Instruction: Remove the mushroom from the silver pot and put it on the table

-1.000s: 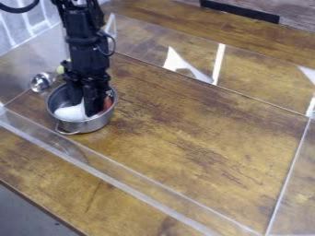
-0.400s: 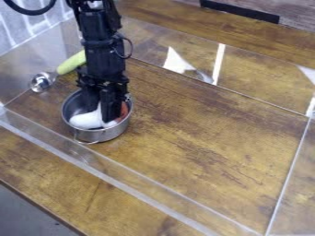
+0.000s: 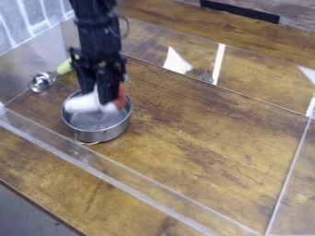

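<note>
The pincer (image 3: 106,92) grips the mushroom (image 3: 99,98) just above the silver pot (image 3: 96,122). Lift clear of its rim before carrying sideways to bare counter (image 3: 209,129).

Claw (image 3: 102,92) hides part of the mushroom (image 3: 87,103).

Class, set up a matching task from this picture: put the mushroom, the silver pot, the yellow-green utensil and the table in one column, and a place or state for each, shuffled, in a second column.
Things:
1. mushroom
2. silver pot
3. yellow-green utensil
4. table

Places or states:
A. lying behind the arm
B. dark brown planks under everything
C. held in the gripper above the pot
D. standing on the wood near the front clear wall

Pairs: 1-C, 2-D, 3-A, 4-B
</note>
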Robot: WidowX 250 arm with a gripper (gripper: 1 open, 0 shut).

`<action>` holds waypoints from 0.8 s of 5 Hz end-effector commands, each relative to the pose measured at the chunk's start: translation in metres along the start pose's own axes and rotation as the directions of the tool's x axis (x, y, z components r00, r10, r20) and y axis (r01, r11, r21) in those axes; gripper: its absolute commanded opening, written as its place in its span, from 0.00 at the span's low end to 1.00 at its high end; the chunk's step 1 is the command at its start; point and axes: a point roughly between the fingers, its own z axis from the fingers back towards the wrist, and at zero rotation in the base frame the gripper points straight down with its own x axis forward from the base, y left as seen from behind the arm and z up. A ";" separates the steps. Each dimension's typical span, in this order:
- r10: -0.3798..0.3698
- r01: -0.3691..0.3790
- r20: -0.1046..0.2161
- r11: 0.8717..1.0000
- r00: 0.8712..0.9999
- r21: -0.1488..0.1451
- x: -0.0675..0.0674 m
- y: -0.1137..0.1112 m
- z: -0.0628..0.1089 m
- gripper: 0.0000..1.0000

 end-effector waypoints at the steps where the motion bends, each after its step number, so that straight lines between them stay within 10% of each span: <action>1: -0.053 0.049 0.112 0.998 0.992 0.034 0.003 -0.024 0.045 0.00; 2: -0.134 0.131 0.147 0.991 0.980 0.035 0.004 -0.057 0.058 0.00; 4: -0.347 0.351 0.141 0.936 0.927 -0.002 0.014 -0.129 0.054 0.00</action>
